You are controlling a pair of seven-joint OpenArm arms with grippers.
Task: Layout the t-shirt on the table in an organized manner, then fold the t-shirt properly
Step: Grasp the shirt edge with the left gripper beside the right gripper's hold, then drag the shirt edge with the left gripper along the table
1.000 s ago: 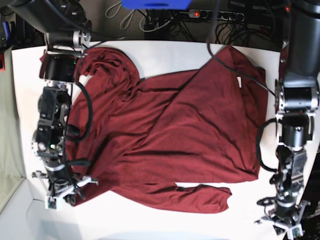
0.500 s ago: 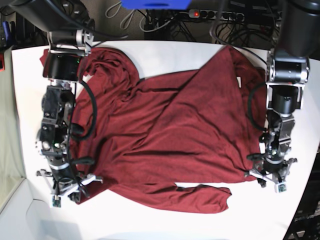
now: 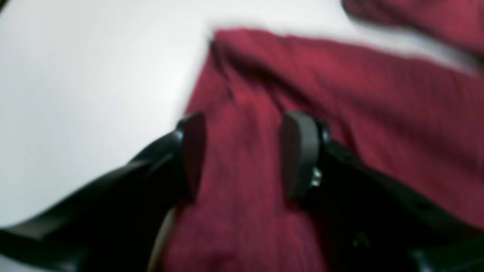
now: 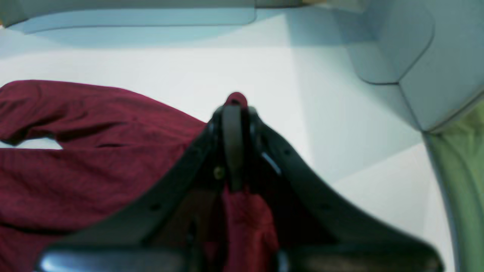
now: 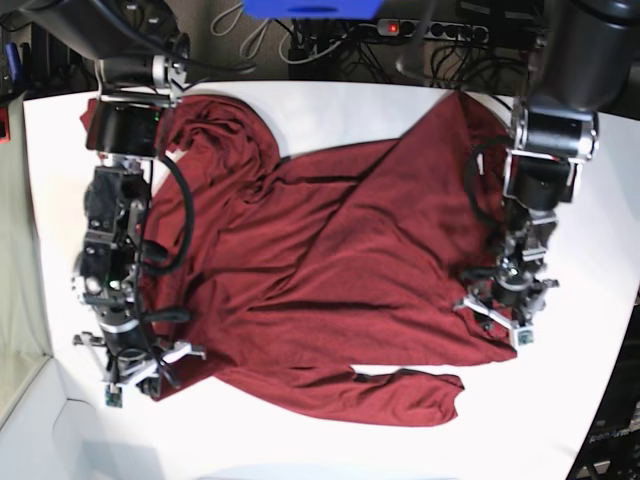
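The maroon t-shirt (image 5: 340, 270) lies spread but wrinkled and skewed across the white table (image 5: 330, 105), one sleeve (image 5: 400, 395) folded out at the far side. My left gripper (image 5: 500, 320) hovers over the shirt's left edge. In the left wrist view the left gripper (image 3: 245, 151) is open, its fingers (image 3: 298, 151) straddling the t-shirt (image 3: 378, 94) fabric just below, near a cloth corner. My right gripper (image 5: 130, 372) sits at the shirt's far right corner. The right wrist view shows the right gripper (image 4: 234, 113) shut on a pinch of the t-shirt (image 4: 75, 170).
A power strip (image 5: 430, 30) and cables lie behind the table's near edge, beside a blue object (image 5: 310, 8). Bare white table (image 4: 340, 94) runs past the shirt's far edge. A pale panel (image 4: 397, 45) and green surface (image 4: 465, 181) border the right side.
The left arm has swung from the bare table at the far left inward onto the shirt's left edge, and its jaws have opened. The right arm has barely shifted.
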